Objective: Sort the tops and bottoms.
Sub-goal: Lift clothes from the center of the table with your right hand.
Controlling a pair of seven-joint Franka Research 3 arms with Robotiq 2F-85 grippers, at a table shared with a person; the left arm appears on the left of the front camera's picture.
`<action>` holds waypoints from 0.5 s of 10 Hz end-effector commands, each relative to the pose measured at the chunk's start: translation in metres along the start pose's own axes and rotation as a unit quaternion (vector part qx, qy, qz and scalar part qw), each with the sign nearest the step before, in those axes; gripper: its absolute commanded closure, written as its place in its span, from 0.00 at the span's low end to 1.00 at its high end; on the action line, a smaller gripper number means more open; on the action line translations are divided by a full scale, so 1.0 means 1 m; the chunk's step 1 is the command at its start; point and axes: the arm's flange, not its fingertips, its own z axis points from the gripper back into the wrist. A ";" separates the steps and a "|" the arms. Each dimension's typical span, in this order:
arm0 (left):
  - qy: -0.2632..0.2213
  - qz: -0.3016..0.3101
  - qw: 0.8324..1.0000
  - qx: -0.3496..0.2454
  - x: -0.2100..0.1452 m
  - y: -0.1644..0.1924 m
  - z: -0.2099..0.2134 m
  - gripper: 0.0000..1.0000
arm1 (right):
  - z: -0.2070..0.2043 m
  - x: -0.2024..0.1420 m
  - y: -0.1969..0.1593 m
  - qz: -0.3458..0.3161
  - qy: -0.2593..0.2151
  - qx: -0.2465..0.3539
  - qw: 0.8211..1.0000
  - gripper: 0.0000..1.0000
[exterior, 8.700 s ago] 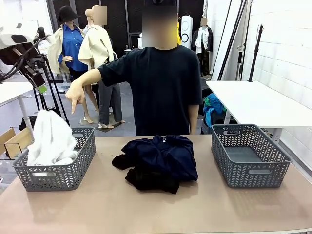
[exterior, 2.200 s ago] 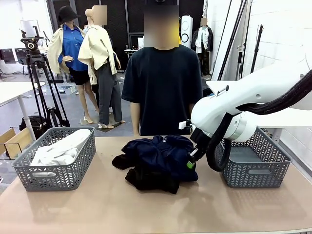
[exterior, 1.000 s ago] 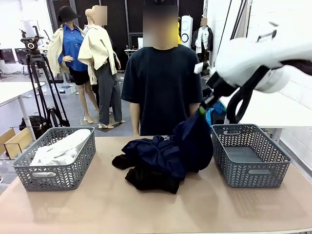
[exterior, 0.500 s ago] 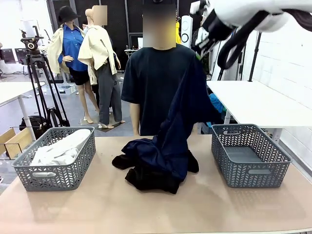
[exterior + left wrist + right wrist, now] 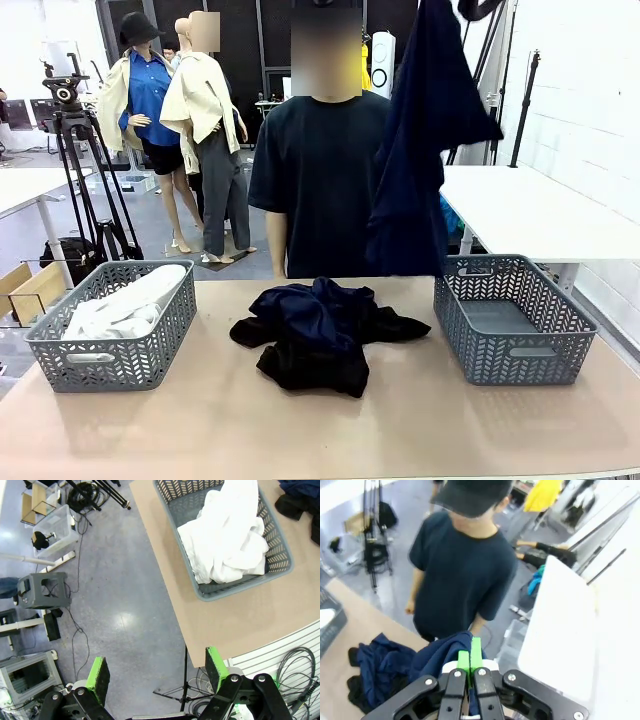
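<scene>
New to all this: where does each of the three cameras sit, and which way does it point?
Front: fixed on the robot's side, facing the person across the dark pile; a navy garment hangs from above.
Left wrist: high up, looking down on the white tops in their grey basket; open left gripper at the bottom.
Right wrist: high up, looking down at the person; right gripper shut on the navy garment.
Shared: front and right wrist both show person and pile.

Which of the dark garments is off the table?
The navy one hanging from the shut right gripper, high beside the person; the other bottoms lie heaped on the table.
</scene>
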 end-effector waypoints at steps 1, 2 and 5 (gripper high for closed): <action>0.002 -0.003 1.000 0.003 -0.001 0.002 0.001 0.00 | 0.008 0.055 0.006 -0.002 0.012 -0.054 0.998 1.00; 0.002 -0.003 1.000 0.003 -0.001 0.002 0.001 0.00 | 0.025 0.066 0.003 -0.001 0.004 -0.085 0.996 1.00; 0.002 -0.003 1.000 0.003 -0.001 0.002 0.001 0.00 | 0.053 0.074 -0.009 -0.018 -0.006 -0.099 0.995 1.00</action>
